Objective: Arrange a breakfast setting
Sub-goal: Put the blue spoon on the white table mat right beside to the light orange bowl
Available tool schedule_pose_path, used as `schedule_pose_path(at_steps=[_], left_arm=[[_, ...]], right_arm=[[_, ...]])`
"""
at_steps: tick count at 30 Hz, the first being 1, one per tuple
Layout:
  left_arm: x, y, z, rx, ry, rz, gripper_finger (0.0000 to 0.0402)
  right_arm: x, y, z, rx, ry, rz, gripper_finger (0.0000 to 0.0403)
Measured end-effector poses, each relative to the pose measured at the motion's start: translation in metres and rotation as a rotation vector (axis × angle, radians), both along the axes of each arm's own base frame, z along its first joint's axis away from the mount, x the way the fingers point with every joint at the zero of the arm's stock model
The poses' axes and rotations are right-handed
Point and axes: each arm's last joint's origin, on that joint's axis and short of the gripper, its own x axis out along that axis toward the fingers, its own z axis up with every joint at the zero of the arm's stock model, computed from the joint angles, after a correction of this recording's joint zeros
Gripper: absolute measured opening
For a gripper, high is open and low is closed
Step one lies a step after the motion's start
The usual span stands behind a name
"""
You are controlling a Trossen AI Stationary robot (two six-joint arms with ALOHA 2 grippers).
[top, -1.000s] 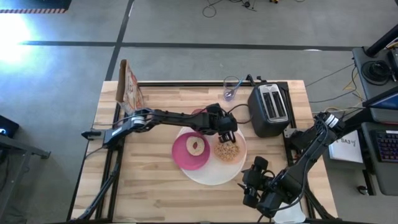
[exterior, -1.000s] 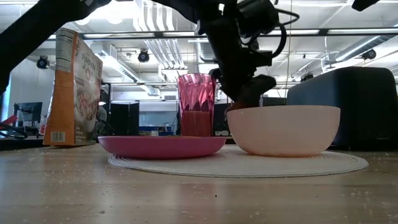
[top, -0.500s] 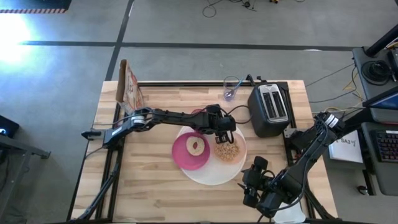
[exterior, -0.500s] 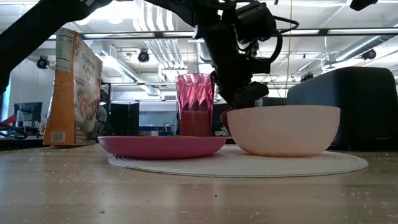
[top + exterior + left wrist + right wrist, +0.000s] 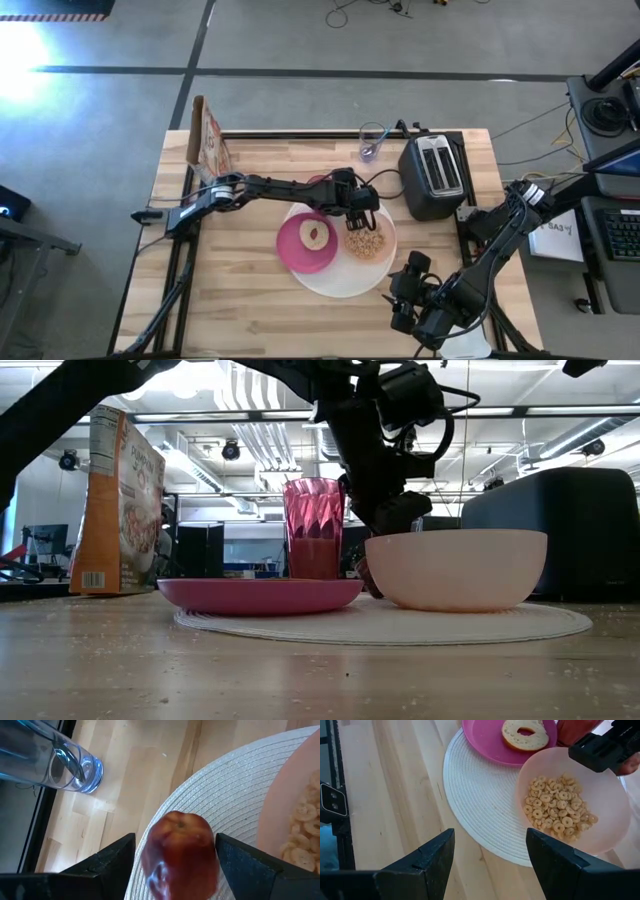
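On the wooden table (image 5: 240, 290), I see my left gripper (image 5: 175, 855) opened around a red apple (image 5: 181, 854) over the large round white plate (image 5: 235, 780); right gripper (image 5: 490, 865) fingers apart.

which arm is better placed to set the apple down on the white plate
Left. Its gripper already has the red apple between its fingers over the white plate; the right gripper waits near the table's front edge.

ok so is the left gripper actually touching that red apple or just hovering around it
Cannot tell. In the left wrist view the red apple sits between the fingers of the left gripper over the white plate, but no contact or gap shows plainly.
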Motion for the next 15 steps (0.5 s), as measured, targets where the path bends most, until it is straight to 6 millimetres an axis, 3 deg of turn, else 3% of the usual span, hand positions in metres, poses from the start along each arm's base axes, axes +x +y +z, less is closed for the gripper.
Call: schedule_pose_path(at_steps=[15], left_arm=[[0.0024, -0.0019, 0.0069, -0.042, -0.020, -0.025, 0.0246]], right_arm=[[0.0000, 0.0000, 0.0000, -0.002, 0.000, 0.003, 0.0233]])
